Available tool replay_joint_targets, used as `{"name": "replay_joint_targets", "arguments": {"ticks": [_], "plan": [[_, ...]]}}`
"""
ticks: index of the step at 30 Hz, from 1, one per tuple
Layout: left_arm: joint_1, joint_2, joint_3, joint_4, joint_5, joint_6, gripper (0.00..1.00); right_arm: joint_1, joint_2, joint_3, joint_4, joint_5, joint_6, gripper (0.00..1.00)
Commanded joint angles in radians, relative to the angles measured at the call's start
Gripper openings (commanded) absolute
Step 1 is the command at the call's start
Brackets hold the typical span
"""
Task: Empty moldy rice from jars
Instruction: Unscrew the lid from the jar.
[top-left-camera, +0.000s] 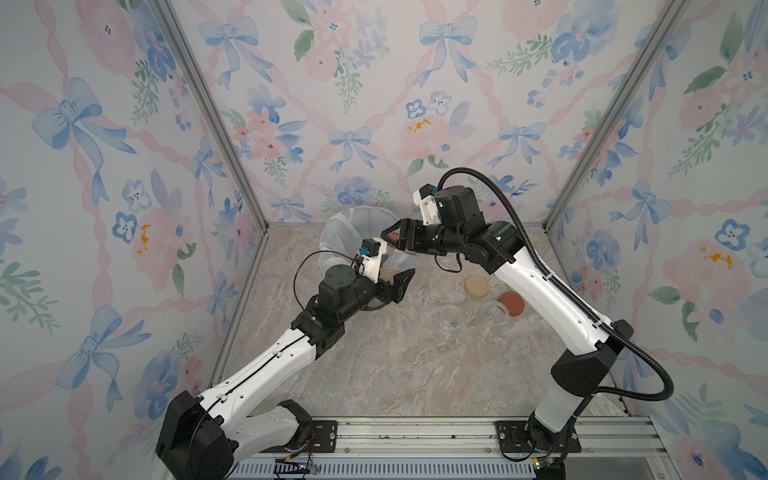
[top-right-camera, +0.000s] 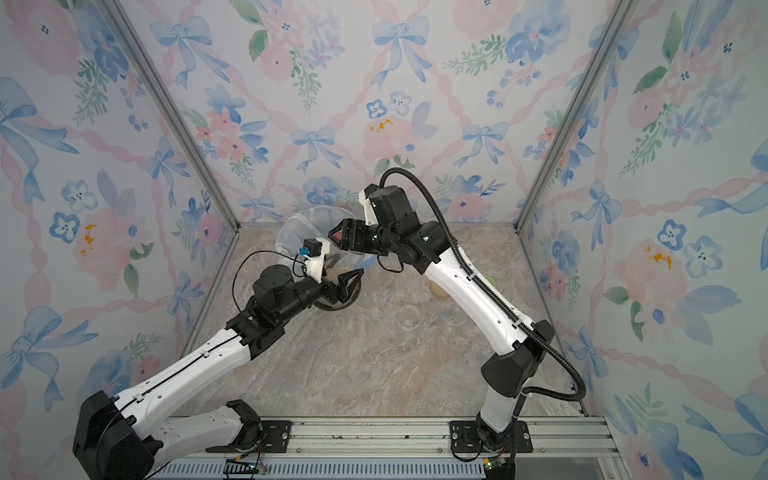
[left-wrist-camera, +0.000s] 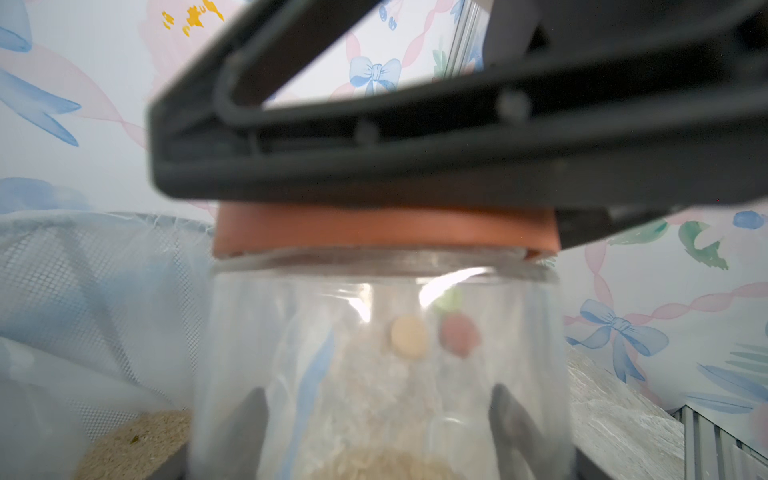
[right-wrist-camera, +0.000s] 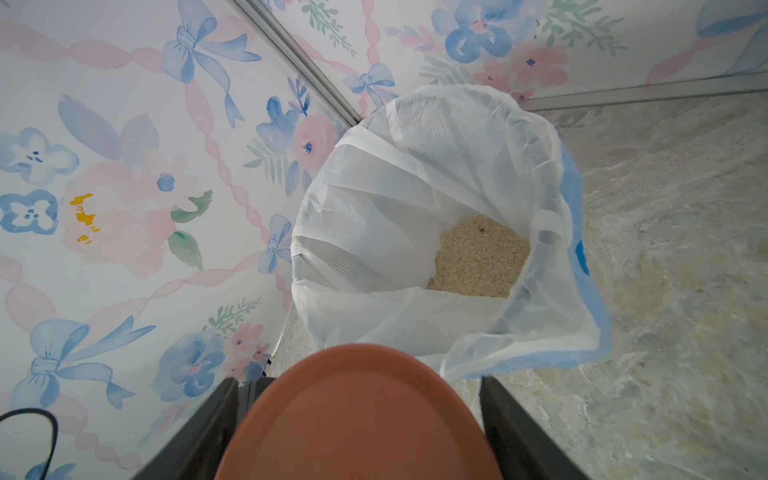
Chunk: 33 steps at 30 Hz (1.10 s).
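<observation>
Getting the lid off beside the bin

My left gripper (top-left-camera: 405, 285) clamps the jar (left-wrist-camera: 374, 353), rice (left-wrist-camera: 374, 465) low inside. My right gripper (right-wrist-camera: 361, 388) is closed on the rust-red lid (right-wrist-camera: 357, 424) directly above it. I'd lift straight, jar upright, then tip into the bin (right-wrist-camera: 415, 166) just beyond the right fingertips.

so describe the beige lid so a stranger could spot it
On the marble tabletop, look right of the white-lined bin, beside the right arm. The beige lid lies flat there, beyond two empty glass jars. Unlike the rust-red lid beside it, it is pale tan.
</observation>
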Motion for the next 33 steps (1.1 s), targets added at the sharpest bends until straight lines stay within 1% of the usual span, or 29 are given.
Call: {"name": "replay_joint_targets", "arguments": {"ticks": [1, 2, 5, 10, 12, 14, 18, 20, 24, 28, 29, 33], "plan": [[0.011, -0.054, 0.054, 0.098, 0.028, -0.033, 0.0, 0.001, -0.051, -0.025, 0.017, -0.038, -0.088, 0.54], [0.015, -0.059, 0.055, 0.098, 0.045, -0.037, 0.0, -0.007, -0.058, -0.03, 0.024, -0.051, -0.103, 0.51], [0.034, -0.081, 0.045, 0.099, 0.108, -0.059, 0.0, -0.043, -0.091, -0.096, 0.089, -0.135, -0.127, 0.48], [0.069, -0.118, 0.025, 0.103, 0.246, -0.089, 0.0, -0.131, -0.192, -0.288, 0.355, -0.352, -0.083, 0.46], [0.083, -0.132, 0.015, 0.104, 0.281, -0.106, 0.0, -0.157, -0.206, -0.329, 0.423, -0.386, -0.066, 0.46], [0.089, -0.144, 0.003, 0.102, 0.285, -0.113, 0.0, -0.175, -0.205, -0.335, 0.46, -0.413, -0.055, 0.47], [0.096, -0.16, -0.015, 0.096, 0.287, -0.119, 0.0, -0.181, -0.18, -0.285, 0.466, -0.438, -0.055, 0.47], [0.097, -0.159, -0.016, 0.095, 0.291, -0.122, 0.0, -0.176, -0.175, -0.278, 0.485, -0.438, -0.049, 0.48], [0.101, -0.153, -0.016, 0.091, 0.299, -0.122, 0.0, -0.175, -0.168, -0.252, 0.465, -0.414, -0.063, 0.48], [0.103, -0.156, -0.016, 0.09, 0.294, -0.118, 0.0, -0.183, -0.163, -0.225, 0.382, -0.366, -0.115, 0.48], [0.104, -0.156, -0.015, 0.09, 0.295, -0.118, 0.0, -0.186, -0.162, -0.218, 0.354, -0.337, -0.127, 0.48], [0.108, -0.159, -0.015, 0.09, 0.29, -0.118, 0.0, -0.232, -0.165, -0.239, 0.285, -0.272, -0.145, 0.48]]}}
